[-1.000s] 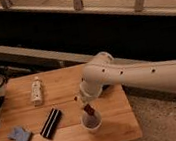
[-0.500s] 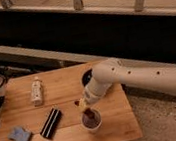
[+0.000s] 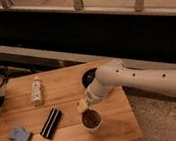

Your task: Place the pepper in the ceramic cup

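Note:
The white ceramic cup (image 3: 91,122) stands on the wooden table (image 3: 61,100) near its front right part. The dark red pepper (image 3: 91,117) sits inside the cup's mouth and fills most of it. My gripper (image 3: 83,106) hangs just above and slightly left of the cup's rim, at the end of the white arm (image 3: 133,80) that reaches in from the right. The gripper is open and has let go of the pepper.
A wide black bowl (image 3: 88,76) sits behind the arm, partly hidden. A white bottle (image 3: 36,91) lies at the left back. A black rectangular bar (image 3: 50,123) and a blue cloth (image 3: 19,135) lie front left. The table's front edge is close to the cup.
The gripper has come down over the cup with the pepper, which was above the rim and now sits inside the cup. The wrist has shifted slightly right.

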`<state>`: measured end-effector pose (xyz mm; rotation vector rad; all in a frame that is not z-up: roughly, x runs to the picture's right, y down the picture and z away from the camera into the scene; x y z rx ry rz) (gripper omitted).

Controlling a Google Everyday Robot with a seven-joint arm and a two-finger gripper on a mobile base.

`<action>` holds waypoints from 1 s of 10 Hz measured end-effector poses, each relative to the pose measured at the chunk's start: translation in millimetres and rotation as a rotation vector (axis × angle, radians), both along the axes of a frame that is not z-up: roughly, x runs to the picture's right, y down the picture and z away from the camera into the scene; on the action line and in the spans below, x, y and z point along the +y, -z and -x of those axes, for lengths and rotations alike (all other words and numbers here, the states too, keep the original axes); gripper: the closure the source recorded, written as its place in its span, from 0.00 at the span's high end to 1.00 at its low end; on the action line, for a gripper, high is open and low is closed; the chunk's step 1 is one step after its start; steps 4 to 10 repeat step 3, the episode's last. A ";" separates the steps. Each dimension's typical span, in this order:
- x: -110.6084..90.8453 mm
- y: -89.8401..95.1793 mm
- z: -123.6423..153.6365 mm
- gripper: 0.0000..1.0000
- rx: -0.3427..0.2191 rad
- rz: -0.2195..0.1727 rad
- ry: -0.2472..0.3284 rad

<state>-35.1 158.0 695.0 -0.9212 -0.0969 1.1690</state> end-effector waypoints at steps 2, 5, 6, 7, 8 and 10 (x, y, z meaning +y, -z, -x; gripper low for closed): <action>-0.3 1.7 1.3 0.79 -0.011 -0.010 -0.003; -1.0 2.5 -1.0 0.81 -0.011 -0.017 -0.009; -1.0 2.5 -1.0 0.81 -0.011 -0.017 -0.009; -1.0 2.5 -1.0 0.81 -0.011 -0.017 -0.009; -1.0 2.5 -1.0 0.81 -0.011 -0.017 -0.009; -1.0 2.5 -1.0 0.81 -0.011 -0.017 -0.009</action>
